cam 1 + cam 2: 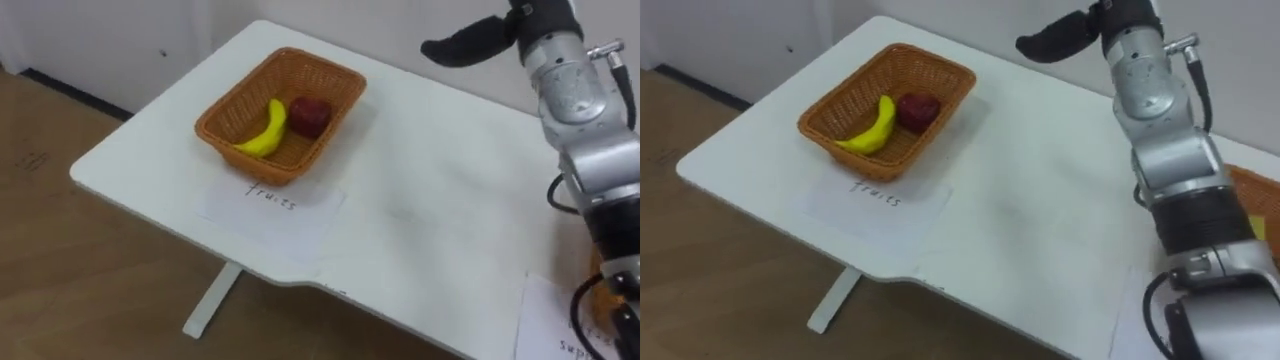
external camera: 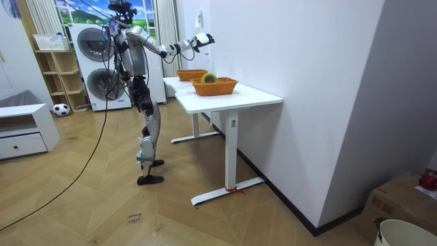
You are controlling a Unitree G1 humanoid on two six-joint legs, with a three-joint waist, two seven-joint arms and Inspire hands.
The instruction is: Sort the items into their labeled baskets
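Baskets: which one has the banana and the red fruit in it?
The left basket, behind the paper label, holds the banana and red fruit; the right basket, behind the robot's right arm, is mostly hidden.

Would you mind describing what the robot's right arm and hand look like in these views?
The right arm is a chain of rounded, silver-grey metal segments, with a black band on the section lower in the eye views. Thin black cables loop along its side. The right hand at its end is partly white and partly black, with no markings I can make out.
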